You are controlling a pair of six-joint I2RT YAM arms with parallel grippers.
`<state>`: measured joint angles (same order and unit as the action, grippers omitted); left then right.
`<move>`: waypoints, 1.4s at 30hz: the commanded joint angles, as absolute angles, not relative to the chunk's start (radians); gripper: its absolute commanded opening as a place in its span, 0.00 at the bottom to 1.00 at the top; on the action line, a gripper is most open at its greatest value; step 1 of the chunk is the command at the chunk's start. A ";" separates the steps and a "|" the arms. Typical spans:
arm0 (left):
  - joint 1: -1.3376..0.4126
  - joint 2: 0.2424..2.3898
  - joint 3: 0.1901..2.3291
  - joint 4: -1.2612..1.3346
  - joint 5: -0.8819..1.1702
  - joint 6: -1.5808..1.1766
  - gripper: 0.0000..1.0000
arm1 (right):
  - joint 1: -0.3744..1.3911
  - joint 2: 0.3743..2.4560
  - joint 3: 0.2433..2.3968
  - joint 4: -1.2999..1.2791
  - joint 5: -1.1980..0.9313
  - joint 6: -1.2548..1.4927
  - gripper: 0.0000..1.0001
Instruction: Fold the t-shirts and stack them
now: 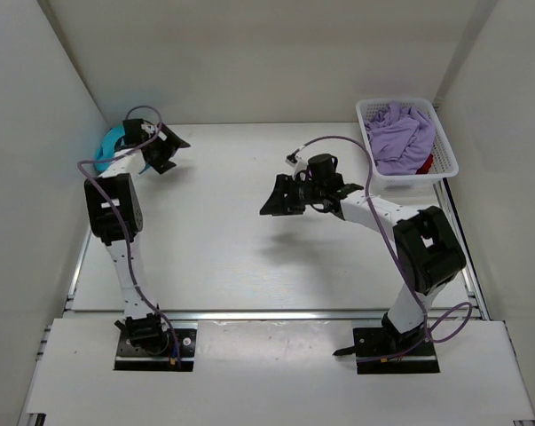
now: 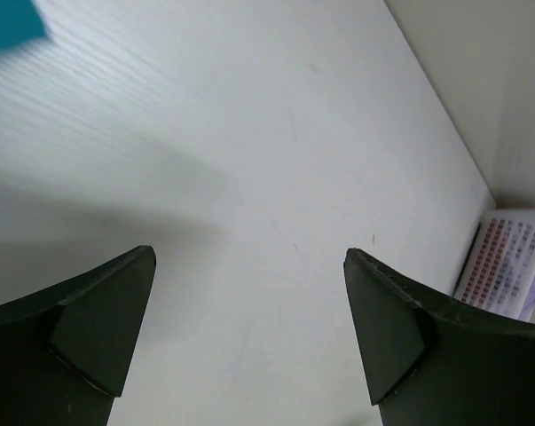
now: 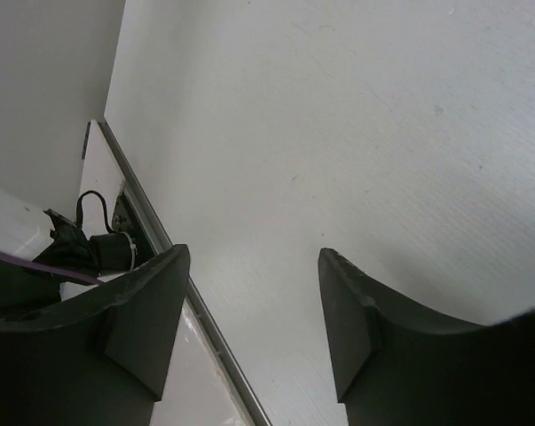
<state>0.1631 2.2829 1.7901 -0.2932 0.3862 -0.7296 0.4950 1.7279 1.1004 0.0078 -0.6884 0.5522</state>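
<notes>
The left gripper [image 1: 169, 153] and right gripper [image 1: 272, 197] both have their fingers spread. The teal t-shirt [image 1: 110, 142] lies at the far left corner of the tabletop [image 1: 223, 248]. The lavender t-shirt [image 1: 402, 133] and red t-shirt [image 1: 425, 164] sit in the basket [image 1: 447, 167] at the far right corner.

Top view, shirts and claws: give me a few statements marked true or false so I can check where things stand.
The lavender shirt lies in the basket. True.
The teal shirt is in the basket too. False: it lies on the table, in the far left corner.
The left claw grips a shirt. False: it is open and empty.
The right claw is open over bare table. True.
A red shirt shows in the basket. True.
</notes>
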 commanded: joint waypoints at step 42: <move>-0.940 1.694 0.802 0.273 0.344 -0.557 0.99 | -0.275 2.373 2.262 -0.614 -0.230 0.294 0.37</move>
<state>-0.9577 1.7008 0.8082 0.2226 0.3092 -0.5583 -0.2893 2.3730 2.1830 -0.5743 -0.2153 0.3065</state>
